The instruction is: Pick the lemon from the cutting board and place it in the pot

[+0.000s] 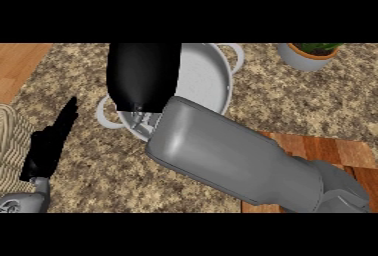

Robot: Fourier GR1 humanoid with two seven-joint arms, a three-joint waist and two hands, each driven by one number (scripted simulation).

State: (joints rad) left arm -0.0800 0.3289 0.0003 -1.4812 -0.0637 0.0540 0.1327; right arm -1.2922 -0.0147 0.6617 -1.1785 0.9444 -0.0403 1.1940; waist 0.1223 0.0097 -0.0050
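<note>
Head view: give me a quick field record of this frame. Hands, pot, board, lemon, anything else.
right hand: black, over the pot, back of hand to the camera, fingers hidden
right forearm: grey, runs from lower right across the cutting board up to the pot
pot: white, two loop handles, mostly covered by the hand
lemon: not visible
cutting board: wooden, at right, partly under the forearm
left hand: at left edge, fingers straight, resting
plant pot: top right, on the speckled counter
</note>
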